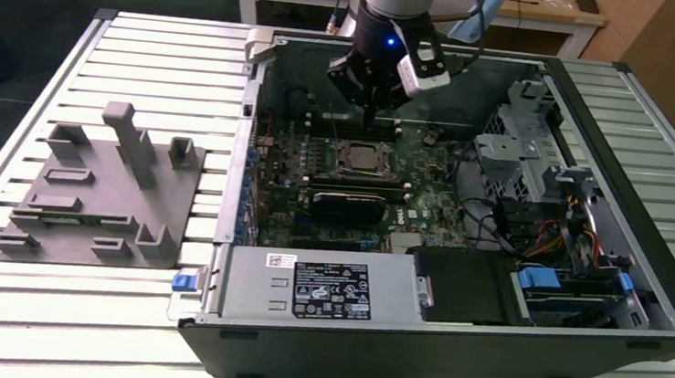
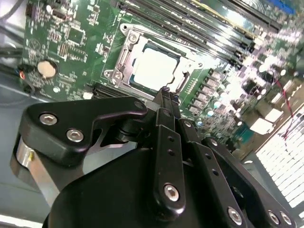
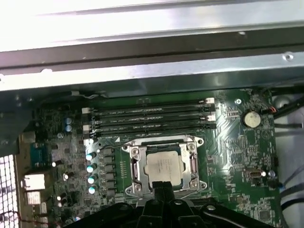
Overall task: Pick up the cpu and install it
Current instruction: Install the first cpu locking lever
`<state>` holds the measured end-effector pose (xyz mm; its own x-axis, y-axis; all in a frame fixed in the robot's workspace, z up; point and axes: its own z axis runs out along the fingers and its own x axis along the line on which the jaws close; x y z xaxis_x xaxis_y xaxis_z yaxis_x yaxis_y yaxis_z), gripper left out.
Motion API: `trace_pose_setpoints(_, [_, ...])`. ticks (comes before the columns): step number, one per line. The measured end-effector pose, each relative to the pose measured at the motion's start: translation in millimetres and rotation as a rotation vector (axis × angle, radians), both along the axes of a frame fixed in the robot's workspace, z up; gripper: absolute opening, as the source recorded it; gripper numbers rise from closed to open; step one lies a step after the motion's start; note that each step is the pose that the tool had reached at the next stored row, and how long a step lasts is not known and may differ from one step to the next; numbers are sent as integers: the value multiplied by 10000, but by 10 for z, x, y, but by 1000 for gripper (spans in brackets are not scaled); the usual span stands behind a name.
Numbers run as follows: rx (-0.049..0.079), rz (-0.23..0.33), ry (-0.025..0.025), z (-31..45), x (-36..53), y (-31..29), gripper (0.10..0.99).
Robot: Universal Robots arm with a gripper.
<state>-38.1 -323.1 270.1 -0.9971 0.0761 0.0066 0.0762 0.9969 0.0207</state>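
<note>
One cpu [image 3: 163, 167] lies flat in the motherboard socket [image 3: 164, 164], so it looks seated; the fingers [image 2: 165, 95], clenched together and empty, hover just above it.

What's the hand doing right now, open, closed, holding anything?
Hand: closed, fingers together and holding nothing, poised just above the cpu, which sits in the motherboard socket.
</note>
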Motion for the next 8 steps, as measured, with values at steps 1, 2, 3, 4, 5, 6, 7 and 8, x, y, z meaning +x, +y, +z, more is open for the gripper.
trace_pose_setpoints(1, [3, 192, 0, -5, 0, 0, 106])
trace_pose_setpoints(2, [6, 377, 0, -10, 0, 0, 106])
trace_pose_setpoints(3, [9, 557, 0, -14, 0, 0, 106])
trace_pose_setpoints(4, [13, 738, 0, -18, 0, 0, 106])
trace_pose_setpoints(5, [17, 906, 1, -21, 0, 0, 106])
trace_pose_setpoints(6, [26, 1021, 0, -24, 0, 0, 106])
trace_pose_setpoints(7, [43, 1085, -1, -26, -6, -1, 106])
trace_pose_setpoints(8, [74, 1100, -5, -28, -25, -1, 106])
